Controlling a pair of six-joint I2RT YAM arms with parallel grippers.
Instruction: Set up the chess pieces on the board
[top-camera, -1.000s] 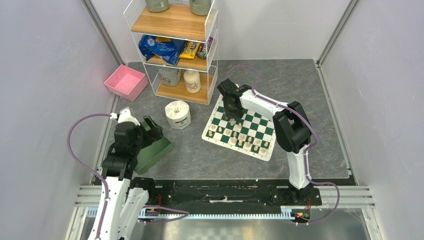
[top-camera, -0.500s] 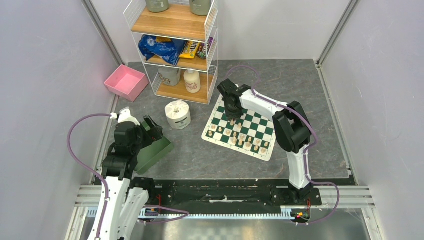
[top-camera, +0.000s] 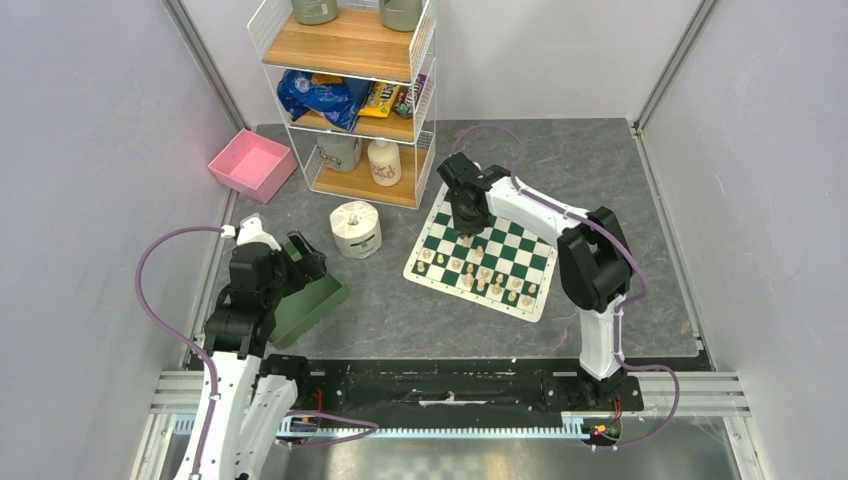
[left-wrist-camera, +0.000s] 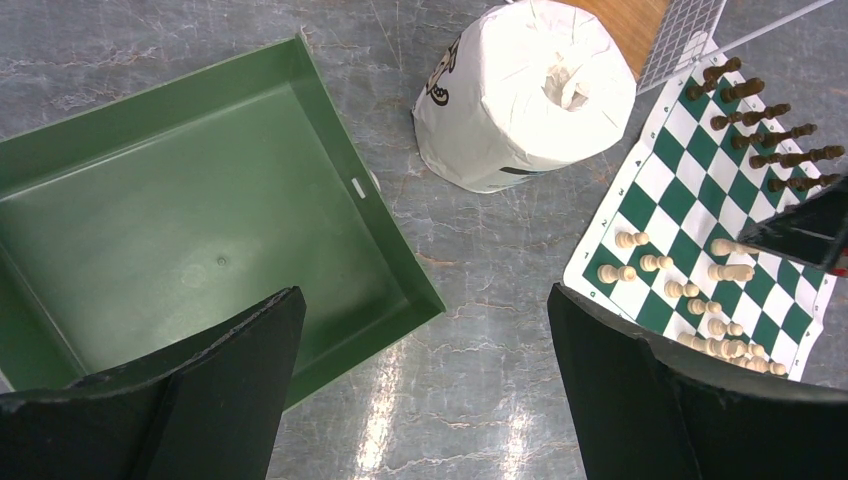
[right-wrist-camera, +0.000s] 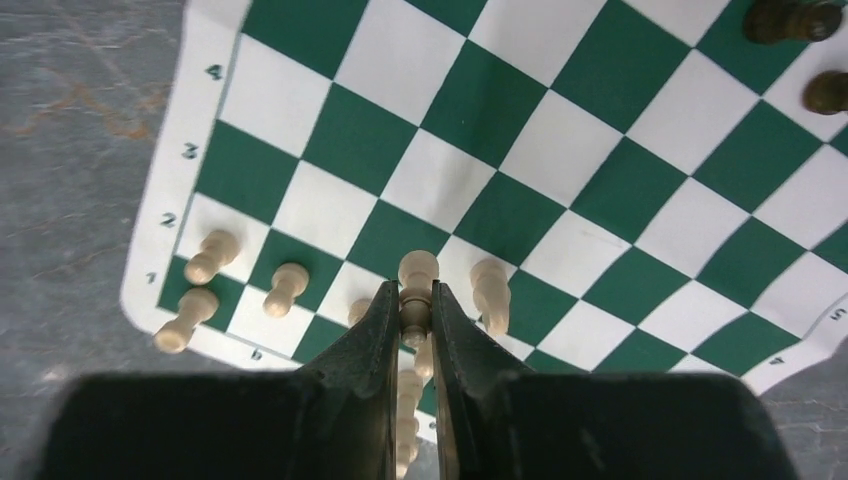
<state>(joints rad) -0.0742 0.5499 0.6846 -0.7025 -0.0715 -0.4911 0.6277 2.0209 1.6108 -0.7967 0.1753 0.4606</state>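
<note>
1. Grey stone-look table top (top-camera: 400, 310) between pale walls. A wire shelf (top-camera: 350, 100) stands at the upper middle of the overhead frame. The board (top-camera: 520, 240) lies skewed at centre, right of the toilet roll (top-camera: 356, 228).
2. Here we go: my right gripper (right-wrist-camera: 412, 296) sits at the lower middle of its wrist view. The jaws are pinched on the stem of a cream piece (right-wrist-camera: 417, 270), whose round base pokes out beyond the fingertips.
3. That piece is over the rows marked 2 and 3, a few squares in from the board's lower left corner in that view. I cannot tell whether its base is off the square, because I look at it from above.
4. Watch the neighbour! Another of the cream pieces (right-wrist-camera: 490, 290) stands just beside my right finger, and more crowd below, partly hidden. My call: go straight up, with no sideways drift until the base is above their heads.
5. The grip is on a narrow turned stem, so I judge the piece could pivot. Hold firm, travel slowly, set it upright in the centre of its square, then ease the jaws apart only a little.
6. The dark pieces (left-wrist-camera: 780, 135) are lined up at the upper right of the left wrist view, along the board's far edge.
7. My left gripper (left-wrist-camera: 425, 300) hangs with jaws spread wide, holding nothing. It is above the edge of the green bin (left-wrist-camera: 180, 230) at frame left, well apart from the board.
</note>
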